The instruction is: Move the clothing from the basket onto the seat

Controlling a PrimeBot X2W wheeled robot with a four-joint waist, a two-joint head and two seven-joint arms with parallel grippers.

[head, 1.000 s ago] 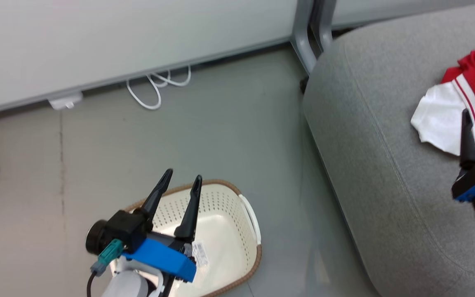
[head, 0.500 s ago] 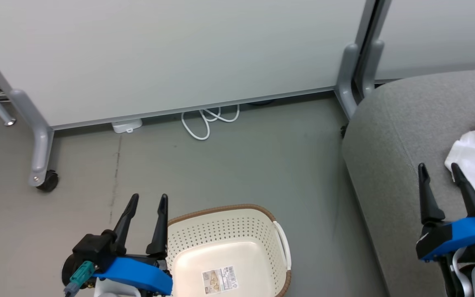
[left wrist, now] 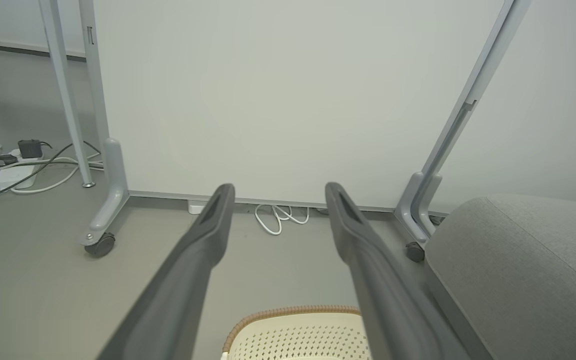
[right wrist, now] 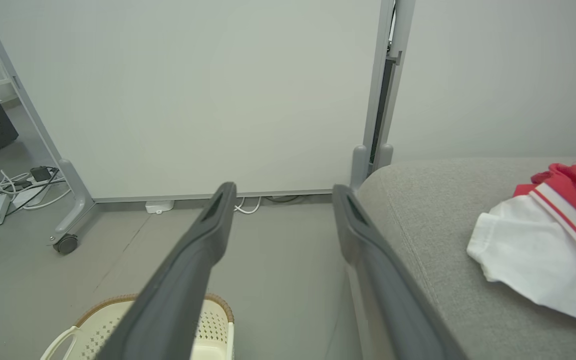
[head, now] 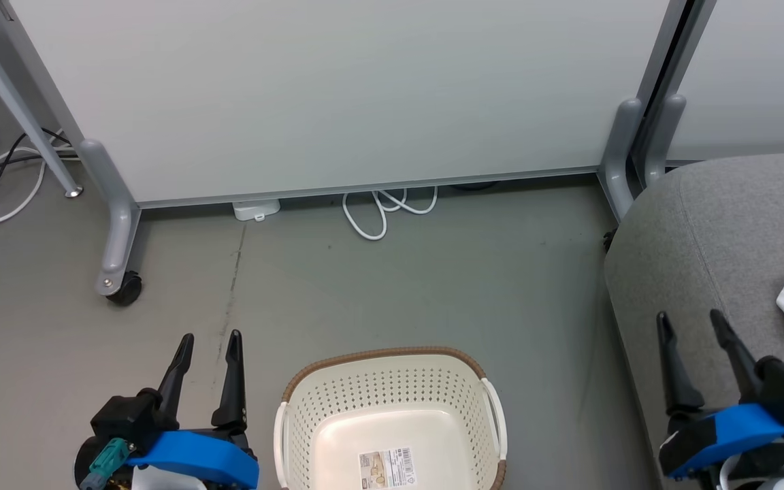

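1. At three o'clock in the head view, the seat (head: 705, 231) now shows just its near corner. A second ago it filled that whole side. The whole picture has swung round, so this is the robot turning its head, not the sofa moving.
2. At twelve o'clock, the partition panel (head: 337, 95) has come fully into sight with that same swing.
3. At six o'clock, the basket (head: 385, 354) stands on the floor, squarely in front of the robot. Its bottom is bare apart from a paper label (head: 387, 468), and no garment is left inside.
4. The clothing (right wrist: 533, 265) lies on the seat at about three o'clock in the right wrist view, the white part nearest with red fabric behind it.
5. The right gripper (head: 689, 315) has backed off to about four o'clock over the cushion's front edge. Its fingers are spread wide and empty, and it is now clear of the clothing it was reaching into a second ago.
6. The left gripper (head: 211, 335) is just as wide and empty. It has pulled off the basket to about seven o'clock and now sits beside the basket, not over it.
7. To my eye the job looks finished, and both arms appear to be settling into rest.
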